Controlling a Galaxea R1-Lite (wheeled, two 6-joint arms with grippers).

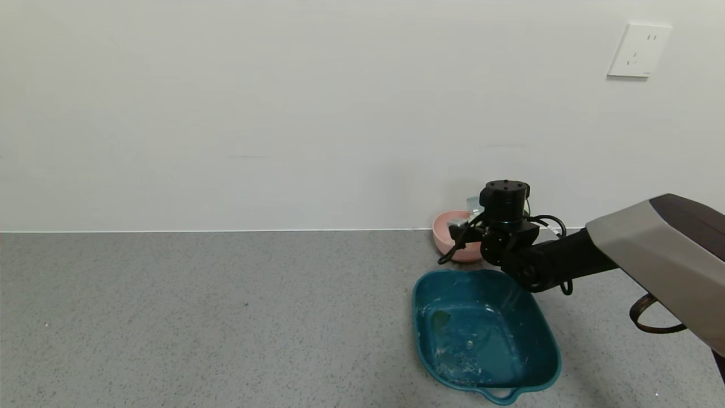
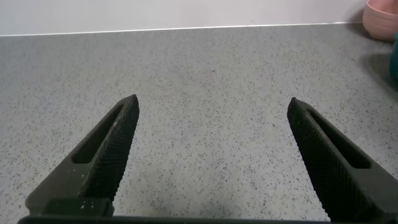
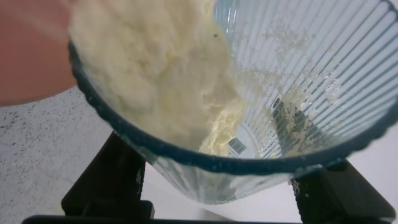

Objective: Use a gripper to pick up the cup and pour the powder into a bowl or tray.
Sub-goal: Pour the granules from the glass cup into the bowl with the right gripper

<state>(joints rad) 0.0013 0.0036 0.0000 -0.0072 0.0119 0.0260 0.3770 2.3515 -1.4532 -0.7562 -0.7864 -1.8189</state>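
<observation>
The right gripper (image 1: 461,231) reaches across the grey speckled counter (image 1: 226,317) toward the back wall and is clamped on the cup (image 3: 261,93), its two black fingers (image 3: 109,180) pressing on opposite sides of the ribbed, translucent blue-green wall. The cup is tipped well over on its side, its mouth toward the pink bowl (image 1: 450,235), which sits at the back of the counter just beside the wall. In the head view only a small pale edge of the cup (image 1: 473,203) shows above the wrist, over the bowl's far rim. In the right wrist view the powder (image 3: 155,81) is heaped against the low side of the cup and reaches the lip, with loose grains clinging to the ribbed inner wall. The dark teal tray (image 1: 544,362) lies nearer the robot, close in front of the bowl, with pale smears on its floor. The left gripper (image 2: 211,118) hangs low over bare counter with its fingers spread wide and nothing between them; the bowl (image 2: 380,18) shows far off at the edge of its view.
</observation>
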